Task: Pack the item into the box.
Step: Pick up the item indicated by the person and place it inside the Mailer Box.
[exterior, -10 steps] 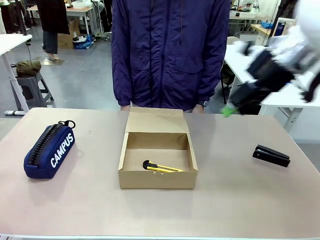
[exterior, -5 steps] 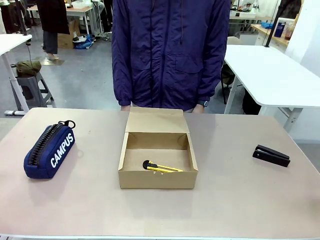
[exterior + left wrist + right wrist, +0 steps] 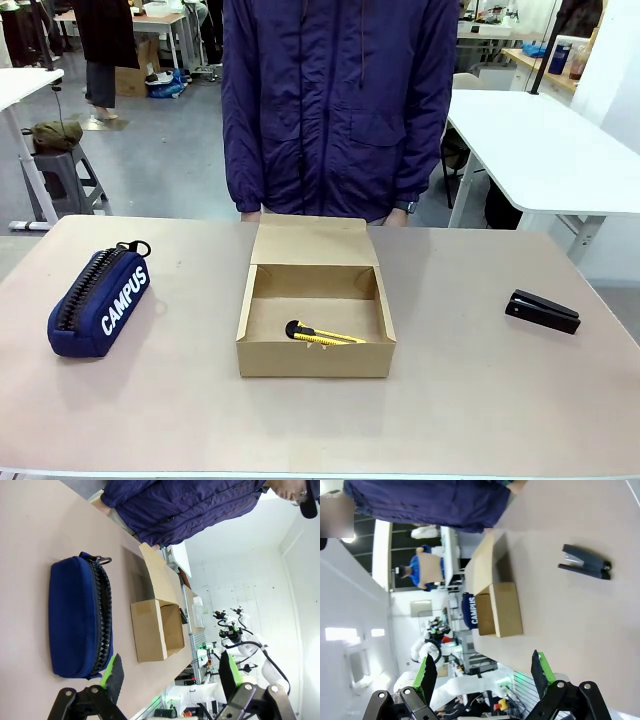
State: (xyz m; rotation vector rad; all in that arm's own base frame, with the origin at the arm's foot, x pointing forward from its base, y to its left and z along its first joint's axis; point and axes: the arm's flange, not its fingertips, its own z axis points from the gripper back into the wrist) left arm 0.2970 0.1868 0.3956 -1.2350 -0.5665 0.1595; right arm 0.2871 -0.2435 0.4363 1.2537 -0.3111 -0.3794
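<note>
the slim yellow utility knife [image 3: 322, 335], with a black end and slider, lies flat on the floor of the shallow brown cardboard box [image 3: 315, 358]. it is close to the box's near wall, black end toward the robot's left, its body slanting slightly toward the right wall (whether the blade is drawn in is too small to tell). the box sits at the middle of the pale table [image 3: 480, 400], its hinged flap lid [image 3: 312, 240] open and leaning toward the far edge, where a person in a dark blue jacket [image 3: 340, 110] stands. the packing itself looks done, so the step in hand is probably only closing up or standing clear. the left gripper [image 3: 169, 670] hovers on the left-edge side with its 2 green-padded fingers spread wide and nothing between them. the right gripper [image 3: 484, 674], on the right-edge side, is likewise spread and empty. if the lid is to be shut, 1 gripper should come in high over the far edge, catch the flap from behind and fold it gently toward the near edge, since light cardboard is likely to skid. the other could steady a side wall. steer clear of the navy fabric pencil case [image 3: 100, 290] near the left edge and the black stapler [image 3: 542, 311] near the right edge, both well apart from the box.
</note>
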